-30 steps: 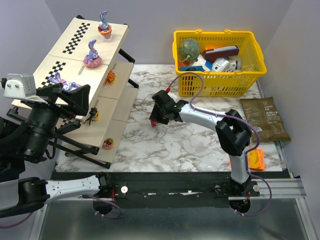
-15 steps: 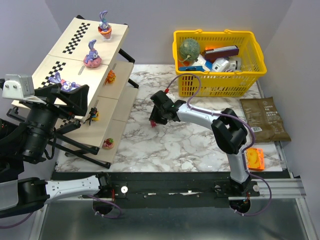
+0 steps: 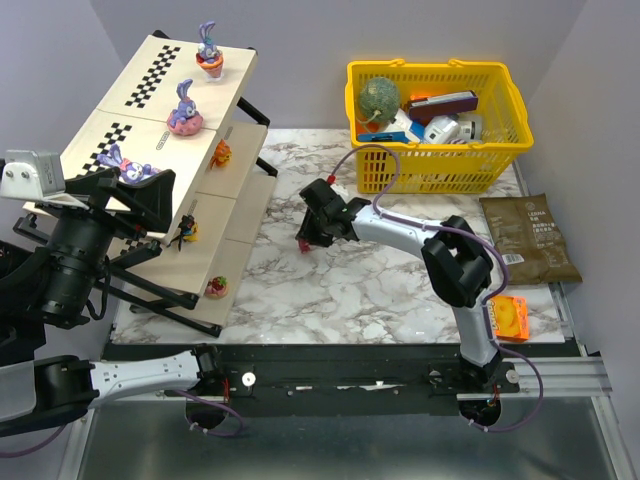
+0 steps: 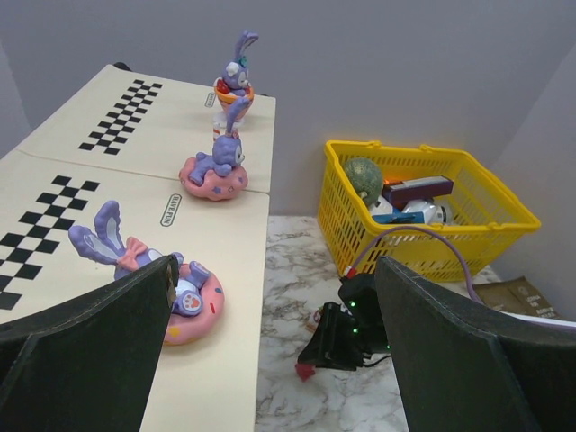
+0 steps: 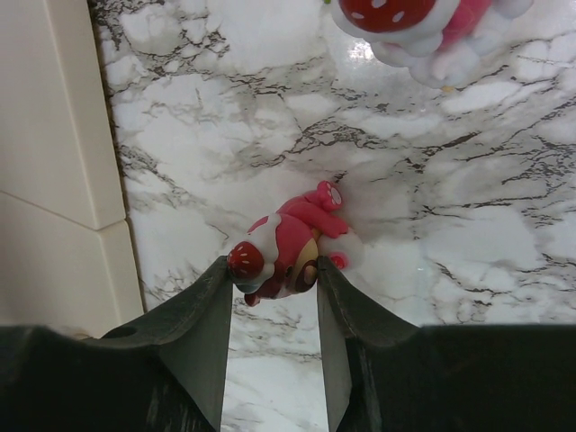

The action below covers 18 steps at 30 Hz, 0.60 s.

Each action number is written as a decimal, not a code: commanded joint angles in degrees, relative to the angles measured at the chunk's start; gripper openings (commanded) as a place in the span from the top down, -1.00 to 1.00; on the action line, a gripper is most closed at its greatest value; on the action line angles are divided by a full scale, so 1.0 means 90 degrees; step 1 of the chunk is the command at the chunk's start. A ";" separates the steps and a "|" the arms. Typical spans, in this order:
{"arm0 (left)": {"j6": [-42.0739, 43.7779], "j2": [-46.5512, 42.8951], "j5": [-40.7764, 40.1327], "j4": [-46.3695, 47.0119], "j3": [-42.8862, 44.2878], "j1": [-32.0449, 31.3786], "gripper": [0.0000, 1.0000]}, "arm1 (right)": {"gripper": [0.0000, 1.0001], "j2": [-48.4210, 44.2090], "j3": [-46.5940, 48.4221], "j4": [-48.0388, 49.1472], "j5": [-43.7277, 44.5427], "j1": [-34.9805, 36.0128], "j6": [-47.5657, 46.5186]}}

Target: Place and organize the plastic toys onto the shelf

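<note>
Marble tabletop [image 3: 350, 290]: yellow basket [image 3: 440, 68] holds a green ball [image 3: 379, 97]. Left gripper [image 4: 274, 261] gapes wide above the shelf [image 3: 175, 60]. Right gripper [image 5: 272, 274] is low, straddling a pink toy [image 5: 290, 236], clamp undeterminable.

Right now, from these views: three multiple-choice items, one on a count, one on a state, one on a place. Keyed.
1. How many purple-eared rabbit figurines sit on the slanted beige checkered shelf in the left wrist view?
A. one
B. three
C. five

2. The left gripper is:
A. shut on a rabbit
B. shut, empty
C. open wide, holding nothing

3. Where is the small glossy red-and-pink figurine?
A. on the shelf's top tier
B. on the white marble table, between the right gripper's fingers
C. in the left gripper

Key:
1 B, three rabbits show on the panels.
2 C, its fingers stand far apart with nothing gripped.
3 B, it lies on the marble with a finger at each side.
</note>
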 commanded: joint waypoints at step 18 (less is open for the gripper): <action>0.0194 0.0121 -0.0239 0.0097 0.0073 0.0009 -0.98 | 0.99 0.0989 0.2367 -0.0171 -0.0061 0.1061 -0.0506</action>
